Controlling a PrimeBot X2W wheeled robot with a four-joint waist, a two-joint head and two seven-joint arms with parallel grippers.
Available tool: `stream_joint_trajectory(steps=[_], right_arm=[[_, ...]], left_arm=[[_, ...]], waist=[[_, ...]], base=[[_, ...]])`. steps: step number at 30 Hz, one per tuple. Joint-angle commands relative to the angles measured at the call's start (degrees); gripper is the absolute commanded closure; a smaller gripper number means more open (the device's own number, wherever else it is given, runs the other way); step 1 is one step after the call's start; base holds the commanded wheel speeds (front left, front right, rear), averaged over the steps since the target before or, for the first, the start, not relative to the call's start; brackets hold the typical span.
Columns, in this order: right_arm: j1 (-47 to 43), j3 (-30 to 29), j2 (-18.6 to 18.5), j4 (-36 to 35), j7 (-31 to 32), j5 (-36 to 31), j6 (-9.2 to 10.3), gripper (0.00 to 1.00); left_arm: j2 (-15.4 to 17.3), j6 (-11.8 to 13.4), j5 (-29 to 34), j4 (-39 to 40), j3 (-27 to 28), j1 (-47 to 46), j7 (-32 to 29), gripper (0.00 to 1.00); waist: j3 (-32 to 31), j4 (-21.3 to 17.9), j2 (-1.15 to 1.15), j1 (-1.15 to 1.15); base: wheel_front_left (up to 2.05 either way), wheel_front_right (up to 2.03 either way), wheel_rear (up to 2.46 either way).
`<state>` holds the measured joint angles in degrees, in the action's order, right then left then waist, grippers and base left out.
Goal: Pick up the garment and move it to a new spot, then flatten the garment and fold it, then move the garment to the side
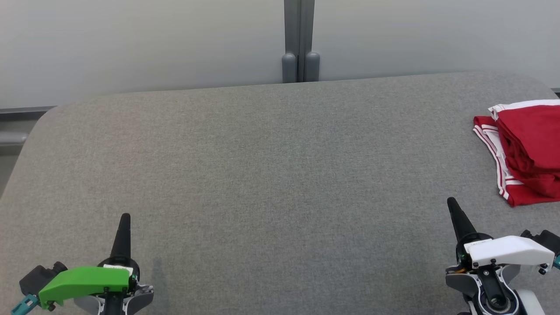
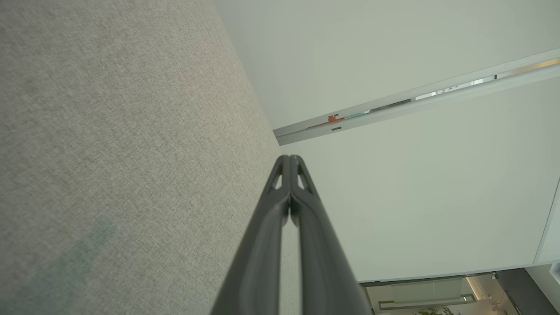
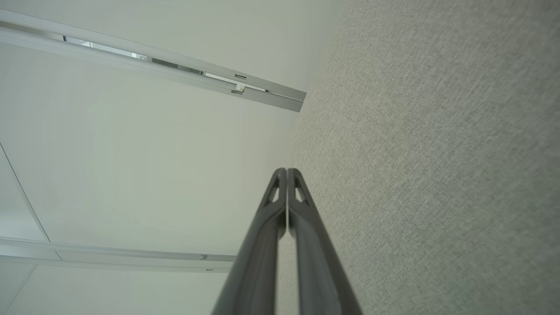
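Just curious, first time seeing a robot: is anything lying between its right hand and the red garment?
No. In the head view, bare grey tabletop separates the right hand from the red garment.

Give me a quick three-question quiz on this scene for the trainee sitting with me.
1. Short answer: which is nearer the red garment, the left hand or the right hand?
2. Multiple choice: where on the grey table does the garment lie? A) far left side B) middle C) far right side
3. True or false: the left hand is gripping the garment.

Key: 1) the right hand. 2) C. 3) False: both hands are shut on nothing, and the garment lies apart from them.
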<state>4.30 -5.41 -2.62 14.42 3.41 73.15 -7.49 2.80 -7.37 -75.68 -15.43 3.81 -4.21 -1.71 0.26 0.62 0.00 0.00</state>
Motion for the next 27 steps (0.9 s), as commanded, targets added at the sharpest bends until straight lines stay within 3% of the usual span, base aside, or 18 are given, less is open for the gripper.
stream_joint_trajectory(steps=[1,27], right_arm=[[1.0,-0.2,-0.3,-0.6,0.3,1.4,-0.02,1.0],[1.8,-0.9,-0.3,-0.5,2.3,13.5,-0.01,1.0]], left_arm=[[0.4,-0.1,-1.4,0.5,0.4,-1.6,-0.3,1.0],[0.4,-0.2,-11.9,1.2,2.0,-2.1,-3.4,1.0]], waist=[[0.0,0.0,0.0,0.0],[-0.1,-0.4,0.0,0.0]], base=[[0.0,0.0,0.0],[0.0,0.0,0.0]])
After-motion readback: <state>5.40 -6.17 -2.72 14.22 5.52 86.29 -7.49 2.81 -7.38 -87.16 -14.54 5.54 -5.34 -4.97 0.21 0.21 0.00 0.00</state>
